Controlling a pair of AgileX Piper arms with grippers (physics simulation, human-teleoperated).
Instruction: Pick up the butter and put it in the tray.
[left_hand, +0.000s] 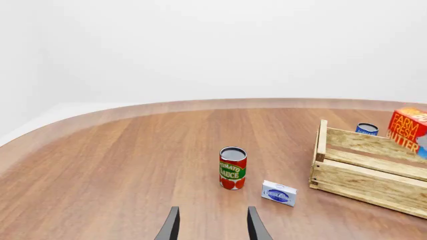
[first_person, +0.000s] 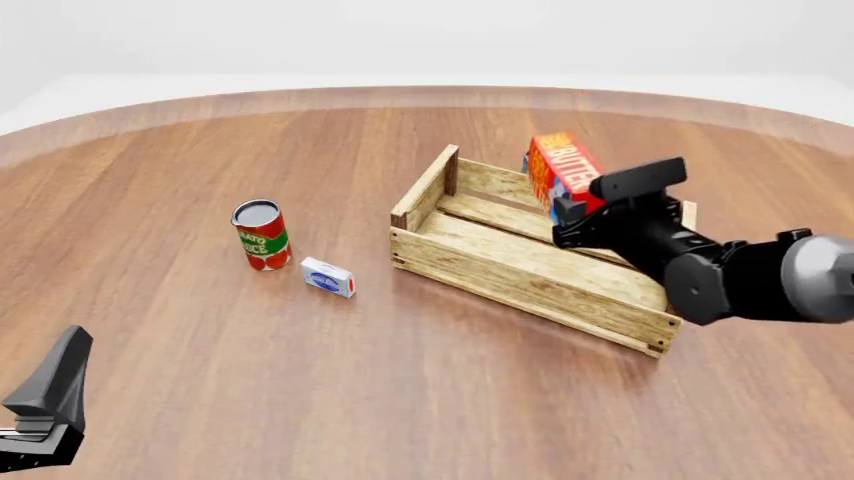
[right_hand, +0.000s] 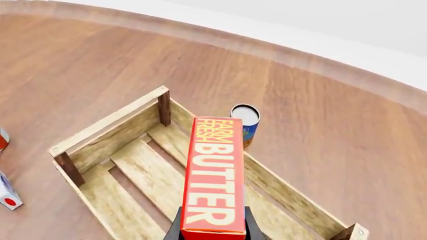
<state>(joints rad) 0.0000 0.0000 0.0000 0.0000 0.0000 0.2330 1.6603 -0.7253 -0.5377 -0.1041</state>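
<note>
The right gripper (first_person: 571, 205) holds the butter (first_person: 566, 170) above the tray (first_person: 534, 265), its jaws closed on the carton's near end; in the right wrist view the black fingers (right_hand: 249, 226) flank the red carton (right_hand: 214, 175) on either side, with the slatted floor of the wooden crate (right_hand: 143, 172) showing beneath. The carton hangs over the far right part of the crate, clear of the slats (white "BUTTER" lettering runs along its red face, with "FARM FRESH" in yellow at the far end). In the left wrist view the butter (left_hand: 408, 130) appears above the crate's (left_hand: 363, 172) far side.

Just beyond the tray's far wall stands a blue can (right_hand: 245, 122), also seen from the left wrist camera (left_hand: 366, 129).

To the left of the tray, on the round wooden table (first_person: 200, 380), a tomato sauce can (first_person: 262, 235) stands upright, and a small white-blue box (first_person: 327, 277) lies just beside it, nearer and to its right, between the can and the crate. Both show in the left wrist view: the can (left_hand: 232, 167) and the box (left_hand: 279, 193), apart from each other.

The left gripper (left_hand: 212, 225) sits at the near left corner of the table, well away from everything, its two dark fingers spread with nothing between them.
</note>
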